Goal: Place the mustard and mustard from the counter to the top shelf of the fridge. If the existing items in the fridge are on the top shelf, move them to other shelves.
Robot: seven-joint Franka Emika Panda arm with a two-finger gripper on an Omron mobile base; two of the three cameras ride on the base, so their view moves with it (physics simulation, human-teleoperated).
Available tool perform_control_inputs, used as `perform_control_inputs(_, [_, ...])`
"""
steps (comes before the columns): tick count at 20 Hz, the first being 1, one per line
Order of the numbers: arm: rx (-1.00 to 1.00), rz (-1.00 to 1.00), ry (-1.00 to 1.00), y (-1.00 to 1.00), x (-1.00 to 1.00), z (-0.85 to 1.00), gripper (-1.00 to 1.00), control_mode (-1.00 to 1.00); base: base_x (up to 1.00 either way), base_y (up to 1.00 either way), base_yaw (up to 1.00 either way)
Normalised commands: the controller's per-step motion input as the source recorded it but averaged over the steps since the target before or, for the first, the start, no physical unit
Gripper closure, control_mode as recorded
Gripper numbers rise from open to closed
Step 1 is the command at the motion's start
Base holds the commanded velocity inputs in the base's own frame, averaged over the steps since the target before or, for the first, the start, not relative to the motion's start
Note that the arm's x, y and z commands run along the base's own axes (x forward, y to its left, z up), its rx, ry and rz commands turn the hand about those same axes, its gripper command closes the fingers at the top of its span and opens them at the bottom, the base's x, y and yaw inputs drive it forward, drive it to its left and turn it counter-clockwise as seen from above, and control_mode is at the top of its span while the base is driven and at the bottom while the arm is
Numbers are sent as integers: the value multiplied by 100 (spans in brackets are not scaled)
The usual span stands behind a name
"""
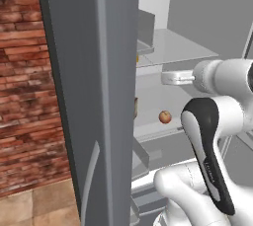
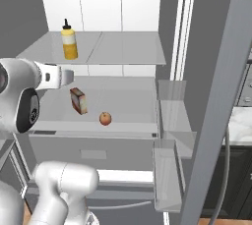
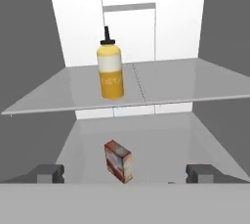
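- Inside the tall grey fridge (image 2: 197, 47) we face white walls, the pale grey two-panel top shelf (image 2: 128, 52) and the wide grey lower shelf (image 2: 128, 103).
- Our gripper (image 3: 125, 173) is empty, its tips spread wide, hanging level with the lower shelf.
- One wide yellow squeeze bottle with a black cap (image 3: 110, 69) stands upright on the top shelf's left panel.
- The small reddish-fronted box (image 3: 117, 161) and the round red-orange apple (image 2: 105, 118) sit on the lower shelf, near each other.
- We judge one bottle remains to fetch; retreat straight back, clear of the box and shelf edge.

Even flat rendered light, sharp, faint shadows, no glare
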Motion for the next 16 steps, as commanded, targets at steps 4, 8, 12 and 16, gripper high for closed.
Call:
perform_control_inputs(4, [-2,0,13,-6,-99,9,-100,-100,0,0,0])
perform_control_inputs(8, [-9,0,24,0,-67,20,-100,-100,0,0,0])
perform_control_inputs(12, [-16,0,23,0,-42,2,-100,-100,0,0,0])
perform_control_inputs(16, [0,0,0,0,0,0,-100,100,-82,-5,2])
